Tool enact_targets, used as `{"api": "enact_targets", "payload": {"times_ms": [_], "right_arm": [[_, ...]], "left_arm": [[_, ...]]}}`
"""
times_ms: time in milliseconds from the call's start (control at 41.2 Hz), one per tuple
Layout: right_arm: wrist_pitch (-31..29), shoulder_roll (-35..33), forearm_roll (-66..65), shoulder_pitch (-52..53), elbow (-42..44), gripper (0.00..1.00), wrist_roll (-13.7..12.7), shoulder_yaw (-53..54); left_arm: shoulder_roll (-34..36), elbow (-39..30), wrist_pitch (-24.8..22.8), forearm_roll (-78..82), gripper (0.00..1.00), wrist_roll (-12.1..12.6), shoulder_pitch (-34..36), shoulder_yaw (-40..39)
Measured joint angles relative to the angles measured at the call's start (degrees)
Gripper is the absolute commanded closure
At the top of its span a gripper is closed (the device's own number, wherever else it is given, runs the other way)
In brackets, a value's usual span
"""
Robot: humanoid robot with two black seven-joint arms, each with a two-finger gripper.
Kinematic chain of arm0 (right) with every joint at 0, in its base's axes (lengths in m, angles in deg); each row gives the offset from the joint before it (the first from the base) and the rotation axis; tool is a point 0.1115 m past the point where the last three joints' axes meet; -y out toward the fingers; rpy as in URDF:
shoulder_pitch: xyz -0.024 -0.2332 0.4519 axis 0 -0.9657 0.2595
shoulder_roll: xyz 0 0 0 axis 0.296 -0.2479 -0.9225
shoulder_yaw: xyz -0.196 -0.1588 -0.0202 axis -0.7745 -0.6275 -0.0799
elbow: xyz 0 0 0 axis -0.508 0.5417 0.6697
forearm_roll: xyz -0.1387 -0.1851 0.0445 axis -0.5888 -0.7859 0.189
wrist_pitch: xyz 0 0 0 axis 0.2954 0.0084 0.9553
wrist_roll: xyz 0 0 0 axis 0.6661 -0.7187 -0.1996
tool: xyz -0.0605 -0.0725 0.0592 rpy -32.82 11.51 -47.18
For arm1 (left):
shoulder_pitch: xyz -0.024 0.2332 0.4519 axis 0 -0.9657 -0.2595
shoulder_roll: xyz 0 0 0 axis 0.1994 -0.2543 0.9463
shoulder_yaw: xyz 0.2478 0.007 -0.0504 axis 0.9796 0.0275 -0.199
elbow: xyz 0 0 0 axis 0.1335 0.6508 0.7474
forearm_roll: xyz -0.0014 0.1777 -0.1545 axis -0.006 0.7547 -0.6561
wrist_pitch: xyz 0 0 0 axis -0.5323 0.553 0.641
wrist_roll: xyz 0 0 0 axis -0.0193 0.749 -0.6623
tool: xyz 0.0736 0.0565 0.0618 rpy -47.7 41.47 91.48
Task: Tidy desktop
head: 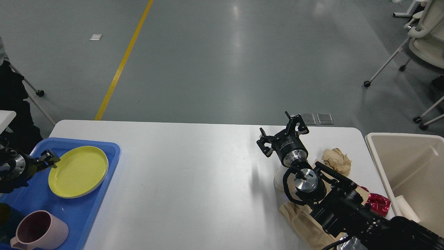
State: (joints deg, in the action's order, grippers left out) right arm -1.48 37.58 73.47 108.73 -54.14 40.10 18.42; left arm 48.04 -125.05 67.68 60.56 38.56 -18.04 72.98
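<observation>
Item, nearest edge: one pale pink plastic mug [38,231], lying in the near corner of one blue plastic tray [78,217]; the tray sits on the left end of the desk.

Item: one flat brown paper bag [301,222], one shiny red crumpled wrapper [378,202] and one white paper cup [278,177], clustered at the right end under the right arm, probably rubbish awaiting the bin.

Item: one beige rectangular plastic bin [406,166] just beside the right end, one white roll [404,205] inside.

Item: yellow round plastic plate [78,171] stacked on a paler plate, only the lower rim showing; two plates counted, nested to save tray room.

Item: left gripper [51,159], at the plate's left rim, jaws parted and holding nothing; whether it touches the rim, cannot tell.

Item: one crumpled brown paper ball [335,160], near the bin side.

Item: right gripper [282,133], raised above the rubbish, jaws spread, empty.

Item: the desktop [194,180], white, rounded corners, centre of view, middle bare.
</observation>
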Motion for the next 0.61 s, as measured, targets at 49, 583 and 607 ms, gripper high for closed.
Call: {"api": "enact_targets", "payload": {"times_ms": [49, 583, 607], "right_arm": [[0.0, 0.0, 0.0, 0.0, 0.0, 0.0, 0.0, 0.0], [0.0, 0.0, 0.0, 0.0, 0.0, 0.0, 0.0, 0.0], [0.0, 0.0, 0.0, 0.0, 0.0, 0.0, 0.0, 0.0]], "left_arm": [[1.2, 0.0, -2.6, -2.4, 0.01, -0.1, 1.0, -0.1], [5.4, 3.5, -6.8, -31.1, 0.01, -0.6, 0.3, -28.5], [3.2, 4.3, -6.8, -31.1, 0.01, -0.6, -0.3, -31.0]]}}
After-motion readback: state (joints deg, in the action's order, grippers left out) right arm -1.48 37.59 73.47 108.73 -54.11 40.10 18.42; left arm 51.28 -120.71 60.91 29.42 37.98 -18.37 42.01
